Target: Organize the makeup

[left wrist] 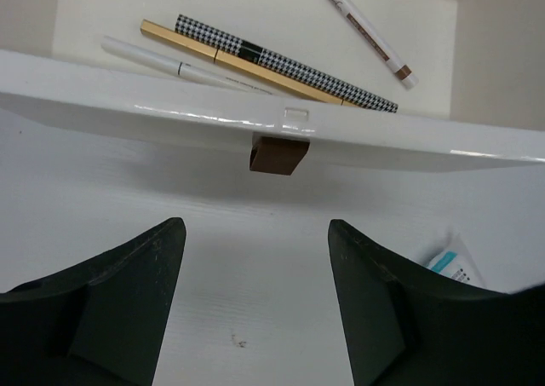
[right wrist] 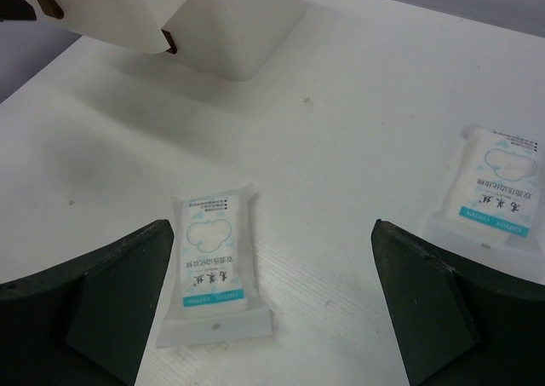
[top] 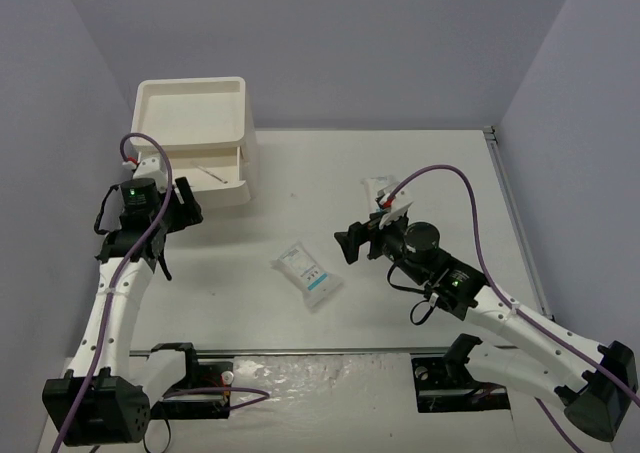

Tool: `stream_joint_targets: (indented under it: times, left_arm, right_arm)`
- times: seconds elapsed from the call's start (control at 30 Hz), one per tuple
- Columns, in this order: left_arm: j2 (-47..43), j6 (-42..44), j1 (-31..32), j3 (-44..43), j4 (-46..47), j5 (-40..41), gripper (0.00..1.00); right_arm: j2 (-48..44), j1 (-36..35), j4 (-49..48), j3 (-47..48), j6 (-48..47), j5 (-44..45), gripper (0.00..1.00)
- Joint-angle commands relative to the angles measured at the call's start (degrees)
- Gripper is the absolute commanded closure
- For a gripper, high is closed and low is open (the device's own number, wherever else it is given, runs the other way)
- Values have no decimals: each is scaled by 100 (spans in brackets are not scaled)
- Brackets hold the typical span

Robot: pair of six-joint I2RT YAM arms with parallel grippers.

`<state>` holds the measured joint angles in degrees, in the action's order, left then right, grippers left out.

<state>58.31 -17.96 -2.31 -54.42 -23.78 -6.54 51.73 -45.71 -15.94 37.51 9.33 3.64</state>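
Right hand (right wrist: 271,258), wide open and empty, hovers above the table (right wrist: 358,130) with a white packet (right wrist: 213,267) lying just ahead, toward its left side, long axis pointing away from it; the left hand (left wrist: 255,233), also open, faces the drawer (left wrist: 128,105), well apart.

far packet (top: 376,186): partly behind right arm (top: 432,250) | white pen (left wrist: 362,28): upper end cut off by frame edge

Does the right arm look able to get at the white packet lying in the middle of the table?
Probably yes. The right gripper is open and close to the packet, which lies flat on the table with nothing between them.
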Motion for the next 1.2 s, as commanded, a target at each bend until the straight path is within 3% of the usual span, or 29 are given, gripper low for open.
stream_joint_targets:
  times: [0.0,0.37,0.6,0.7,0.8,1.17]
  left_arm:
    - [143,301,44,-40,762,-133,36]
    - [611,441,46,-119,1435,8,40]
    - [621,496,133,-165,1648,-67,66]
    - [633,508,169,-194,1766,-115,90]
    - [679,530,169,-283,1796,-143,100]
    - [947,555,169,-829,1932,-234,100]
  right_arm:
    - [-195,36,-426,-39,25,-31,0]
    - [-355,46,-436,-181,25,-4,0]
    - [-418,63,-419,-218,16,32,0]
    - [-440,71,-393,-196,-5,36,0]
    - [-445,79,-333,-168,-27,57,0]
    - [-440,87,-260,-165,-69,58,0]
